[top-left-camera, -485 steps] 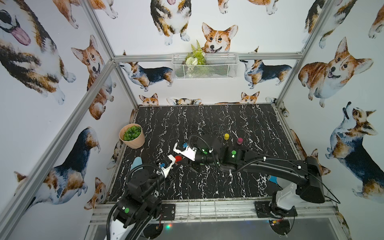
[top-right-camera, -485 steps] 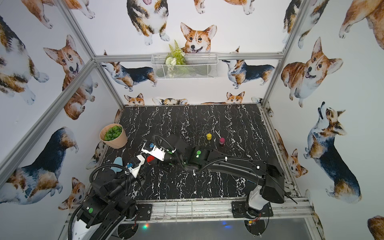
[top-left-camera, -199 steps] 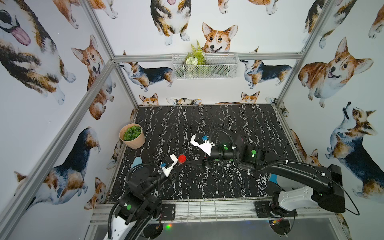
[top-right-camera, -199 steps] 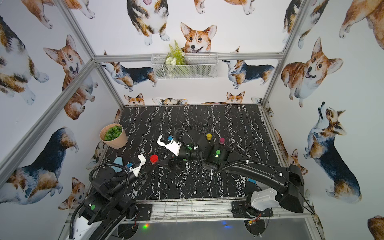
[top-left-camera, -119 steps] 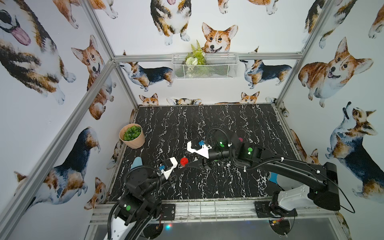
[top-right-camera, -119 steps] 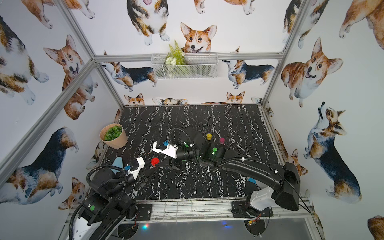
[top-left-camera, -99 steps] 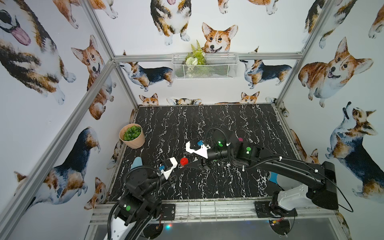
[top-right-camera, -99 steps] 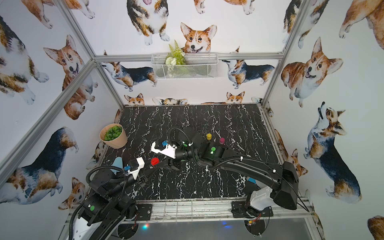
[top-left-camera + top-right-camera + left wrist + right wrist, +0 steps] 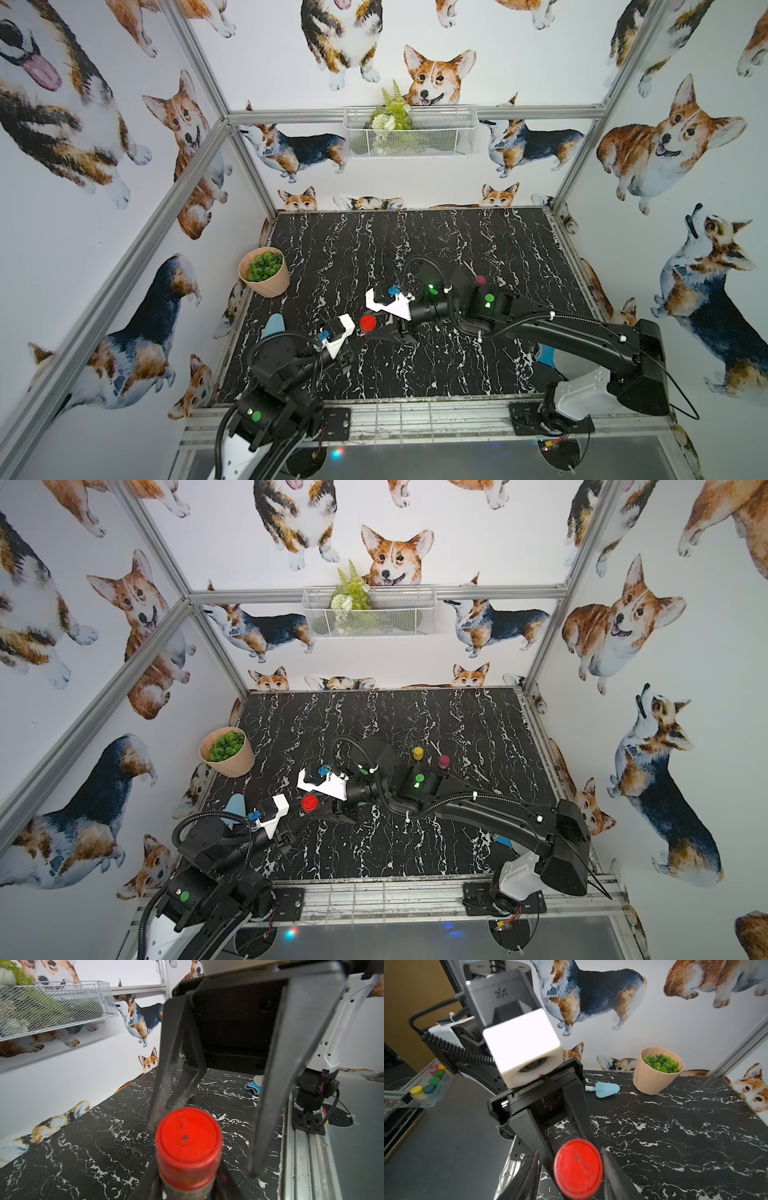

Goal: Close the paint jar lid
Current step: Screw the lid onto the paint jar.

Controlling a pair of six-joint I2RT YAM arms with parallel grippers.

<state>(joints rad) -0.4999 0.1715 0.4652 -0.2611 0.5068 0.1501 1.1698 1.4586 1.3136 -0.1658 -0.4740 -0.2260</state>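
Since a second ago the right arm has moved only a little at the jar, and its right pincer (image 9: 570,1151) now straddles the red lid (image 9: 578,1168). Its jaws stand on either side of the rim, and the left wrist view shows a gap on one side, so it is not yet clamped.

The left pincer (image 9: 359,337) is closed on the paint jar (image 9: 187,1186) just under the lid. It holds the jar off the tabletop near the front left, lid uppermost.

The jar looks small, light and stiff, probably hard plastic. The lid's smooth, paint-marked surface may be slippery. The best hold is likely on opposite sides of the lid's rim, squarely and not too deep. A skewed pinch could tip the lid or twist the jar out of the left pincer.
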